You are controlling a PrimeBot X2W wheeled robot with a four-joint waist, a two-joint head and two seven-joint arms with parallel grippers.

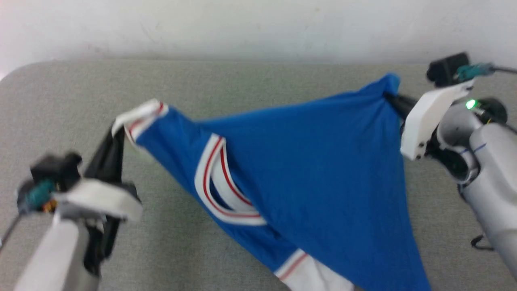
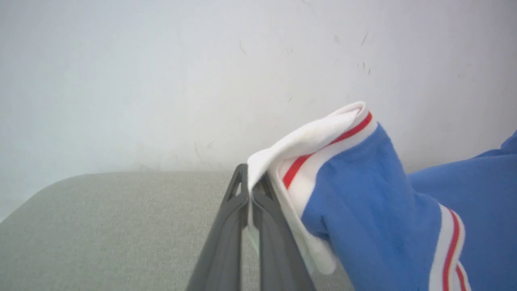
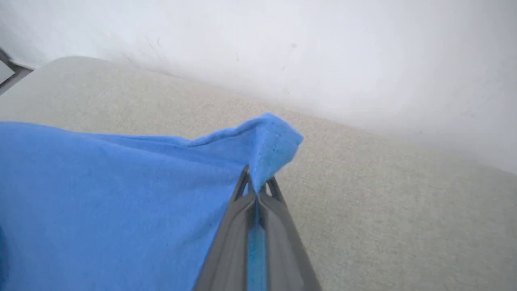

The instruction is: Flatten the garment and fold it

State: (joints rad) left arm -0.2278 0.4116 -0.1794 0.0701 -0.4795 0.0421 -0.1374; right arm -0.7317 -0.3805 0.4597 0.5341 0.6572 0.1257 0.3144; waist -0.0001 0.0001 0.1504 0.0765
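Blue jersey [image 1: 323, 161] stretched over the grey desk [image 1: 250, 81]: my left hand [image 1: 119, 131] clamps its striped cuff [image 2: 323, 133], my right hand [image 1: 394, 99] a far hem corner.

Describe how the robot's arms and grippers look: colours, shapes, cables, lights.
The left gripper and right gripper: two long, dark grey fingers each, behind a white wrist plate. Each wrist carries a black camera with a teal cable plug. Forearms are silver-grey; a green light glows on the right.
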